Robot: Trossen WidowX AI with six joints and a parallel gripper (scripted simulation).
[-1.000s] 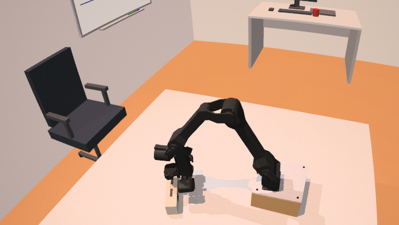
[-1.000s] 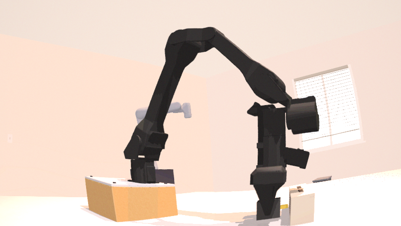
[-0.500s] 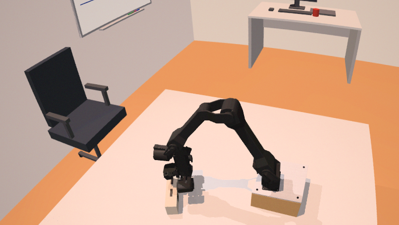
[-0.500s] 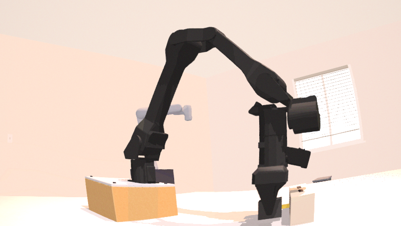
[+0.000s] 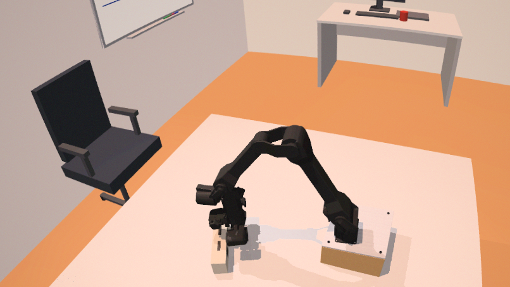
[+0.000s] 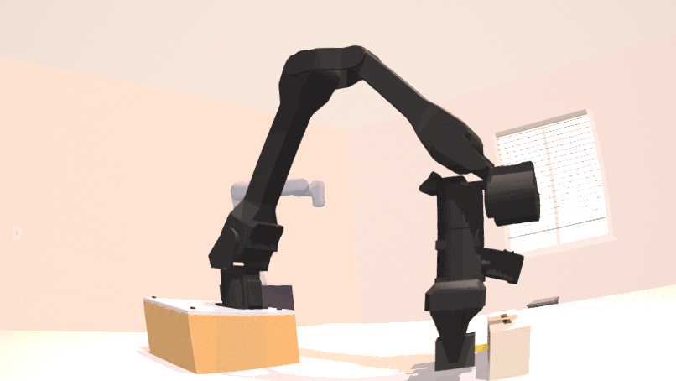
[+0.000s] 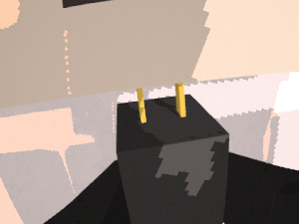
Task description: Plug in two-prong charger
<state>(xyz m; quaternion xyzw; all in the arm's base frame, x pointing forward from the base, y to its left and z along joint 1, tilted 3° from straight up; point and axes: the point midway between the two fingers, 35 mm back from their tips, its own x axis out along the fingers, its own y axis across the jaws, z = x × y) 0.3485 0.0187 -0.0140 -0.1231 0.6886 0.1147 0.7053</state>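
The charger (image 6: pixel 468 349) (image 7: pixel 169 143) is a black block with two yellow prongs, held level and low beside the power strip. My gripper (image 6: pixel 455 359) is shut on it, pointing down; in the top view the gripper housing hides it. The power strip (image 5: pixel 218 262) (image 6: pixel 508 352) (image 7: pixel 115 59) is a cream block with dark marks on top. The prongs point at its side face, and the tips are at or very near that face; whether they touch or enter it cannot be told. No outlet slot shows where they point in the wrist view.
The arm's base stands on a wooden block with a white top plate (image 5: pixel 373 227) (image 6: pixel 189 307). An office chair (image 5: pixel 118 157) stands at the left, and a desk (image 5: pixel 388 26) with a red cup (image 5: pixel 403 16) is at the back, away from the arm.
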